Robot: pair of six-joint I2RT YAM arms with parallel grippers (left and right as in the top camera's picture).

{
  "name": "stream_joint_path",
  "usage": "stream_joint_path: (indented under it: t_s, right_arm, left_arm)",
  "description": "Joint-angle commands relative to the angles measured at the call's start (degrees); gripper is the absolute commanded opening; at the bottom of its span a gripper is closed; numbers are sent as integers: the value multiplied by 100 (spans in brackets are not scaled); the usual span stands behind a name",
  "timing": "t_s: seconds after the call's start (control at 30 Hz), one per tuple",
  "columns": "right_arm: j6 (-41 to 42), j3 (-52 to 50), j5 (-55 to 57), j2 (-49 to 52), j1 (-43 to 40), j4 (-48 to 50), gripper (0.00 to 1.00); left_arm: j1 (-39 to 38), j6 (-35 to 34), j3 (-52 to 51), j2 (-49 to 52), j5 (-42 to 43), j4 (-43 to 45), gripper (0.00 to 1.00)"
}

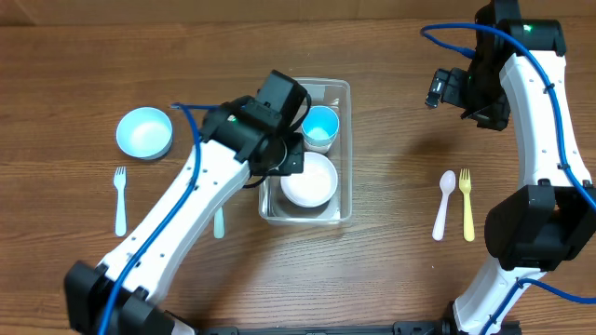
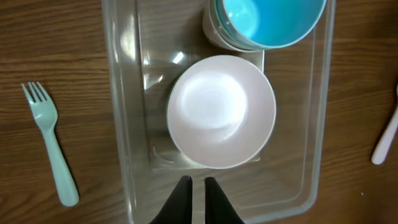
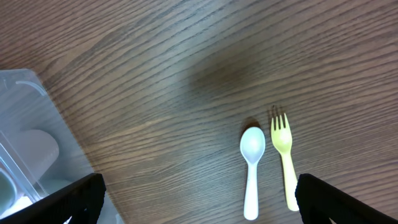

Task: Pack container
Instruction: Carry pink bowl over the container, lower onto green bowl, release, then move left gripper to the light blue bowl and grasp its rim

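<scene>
The white left arm (image 1: 177, 209) is covering the left rim of the clear rectangular plastic container (image 1: 349, 140) and most of a pale green plastic fork (image 1: 219, 226). The left wrist view's edges are cropping the round blue plastic cup (image 2: 267, 18) and a pale plastic spoon (image 2: 385, 140).

Container (image 2: 124, 93) clear glossy plastic; white bowl (image 2: 221, 112) smooth, shiny; table (image 3: 186, 62) matt wood w/ grain.

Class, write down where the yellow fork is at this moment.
In the overhead view, the yellow fork lies on the right side of the table, just right of the white spoon and well apart from the container.
</scene>
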Motion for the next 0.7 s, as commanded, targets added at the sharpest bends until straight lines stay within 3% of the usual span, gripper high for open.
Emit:
stream_joint_path:
  t_s: [0.0, 0.2, 0.37, 0.43, 0.47, 0.5, 0.63, 0.67]
  right_arm:
    - [-15, 133, 46, -229, 4, 15, 100]
    - [-15, 133, 46, -229, 4, 15, 100]
    - [-15, 133, 46, -229, 4, 15, 100]
    - [-13, 133, 46, -229, 4, 15, 100]
    - [-15, 133, 46, -229, 4, 15, 100]
    - [-15, 133, 46, -229, 4, 15, 100]
    - [-13, 133, 46, -229, 4, 15, 100]
    - [-13, 133, 46, -229, 4, 15, 100]
  left_arm:
    - [-81, 101, -107, 385, -37, 166, 4]
    - [57, 98, 195, 306, -376, 52, 6]
    - [560, -199, 739, -184, -1062, -428, 24]
    - [822, -197, 780, -348, -1266, -542, 56]
    - [973, -186, 780, -417, -1467, -640, 83]
    - [1202, -125, 780, -479, -1794, -852, 93]
    - [1762, 282, 774, -466, -2203, -1154, 99]
    - [1917, 581, 774, -444, -2199, -1119, 96]
